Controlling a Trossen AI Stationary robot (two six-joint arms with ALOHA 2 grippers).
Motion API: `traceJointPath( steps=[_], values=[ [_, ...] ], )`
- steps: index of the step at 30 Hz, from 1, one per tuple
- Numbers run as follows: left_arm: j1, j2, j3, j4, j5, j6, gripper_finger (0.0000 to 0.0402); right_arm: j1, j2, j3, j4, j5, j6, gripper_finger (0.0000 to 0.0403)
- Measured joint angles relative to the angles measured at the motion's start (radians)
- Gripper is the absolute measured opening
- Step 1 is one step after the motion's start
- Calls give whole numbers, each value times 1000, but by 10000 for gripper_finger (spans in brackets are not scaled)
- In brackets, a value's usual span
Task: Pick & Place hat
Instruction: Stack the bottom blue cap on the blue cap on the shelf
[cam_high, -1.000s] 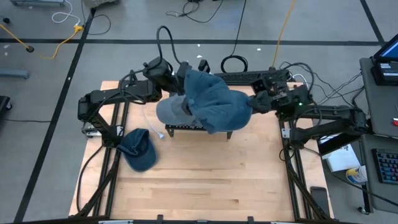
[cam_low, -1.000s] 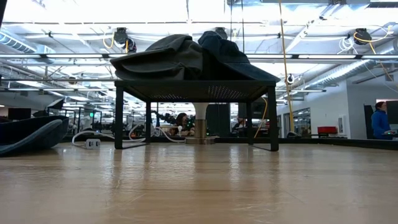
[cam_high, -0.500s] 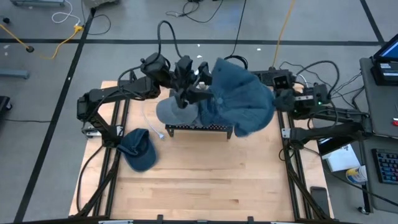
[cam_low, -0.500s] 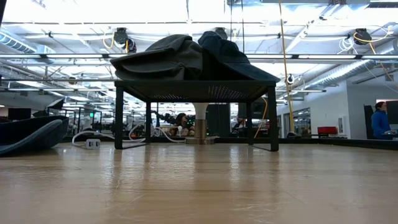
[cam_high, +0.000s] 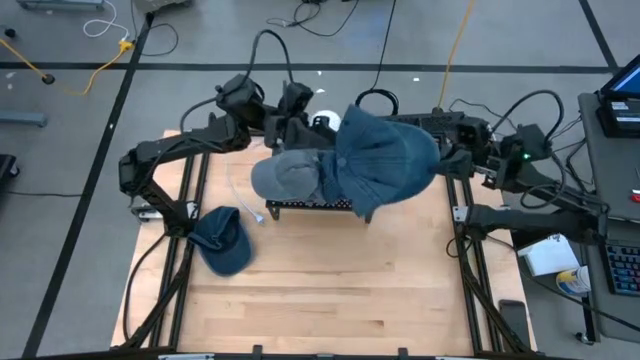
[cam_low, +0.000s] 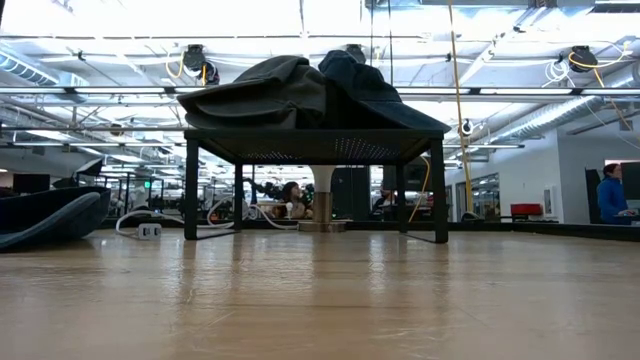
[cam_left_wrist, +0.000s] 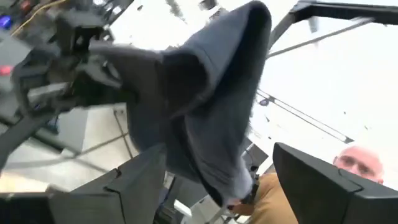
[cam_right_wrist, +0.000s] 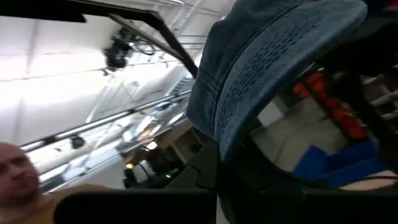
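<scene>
A blue denim hat (cam_high: 385, 160) hangs in the air over the right part of the black stand (cam_high: 315, 206), and my right gripper (cam_high: 448, 160) is shut on its right side. A grey hat (cam_high: 284, 178) lies on the stand's left part. A dark blue cap (cam_high: 222, 240) rests on the wooden table, left of the stand. My left gripper (cam_high: 298, 128) stands open just left of the blue hat, at the stand's far side. In the left wrist view the blue hat (cam_left_wrist: 205, 106) hangs ahead of its spread fingers, which touch nothing. My right gripper pinches the blue hat's stitched rim (cam_right_wrist: 231, 140) between its two fingers, at the hat's right side (cam_high: 434, 160). The fingers come from the table's right, roughly level. The hat spreads out leftward from the fingers above the stand; whether its lower part touches the stand, I cannot tell.
The stand's legs (cam_low: 190, 190) rise from the table's far middle, with bare wood (cam_high: 330, 290) in front of it. Cables (cam_high: 265, 60) lie behind the table. A desk with a laptop (cam_high: 620, 100) stands off to the right. A person (cam_left_wrist: 357, 163) is beyond the table.
My left gripper has opened and let go of the blue hat, rolled, and drawn back toward the table's far edge. My right gripper, still shut on the hat, has pulled it toward the table's right edge; the hat has swung around and spread out above the stand.
</scene>
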Motion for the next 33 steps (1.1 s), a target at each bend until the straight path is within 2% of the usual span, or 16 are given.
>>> traceJointPath(
  steps=[2, 5, 10, 13, 15, 23, 28, 33],
  values=[
    [7, -35, -7, -80, -17, 1, 295, -19, -23, 0, -35, 0, -22, 6],
    [9, -101, -7, -282, -103, 76, 296, -44, -54, 0, -57, 6, -38, 7],
    [-3, -224, -6, -627, -329, 164, 297, -73, -83, 0, -114, 83, -100, 8],
    [-39, -282, -6, -756, -481, 141, 301, -79, -79, 0, -145, 106, -129, 5],
    [-64, -315, -7, -814, -540, 100, 306, -79, -62, 0, -150, 104, -138, 4],
    [-164, -337, -6, -810, -679, 42, 322, -74, 35, -1, -127, 75, -151, 4],
    [-204, -275, -7, -761, -739, 51, 322, -41, 71, -1, -112, 73, -157, 4],
    [-217, -199, -6, -635, -746, 59, 309, -4, 98, -1, -54, 71, -152, 5]
  ],
)
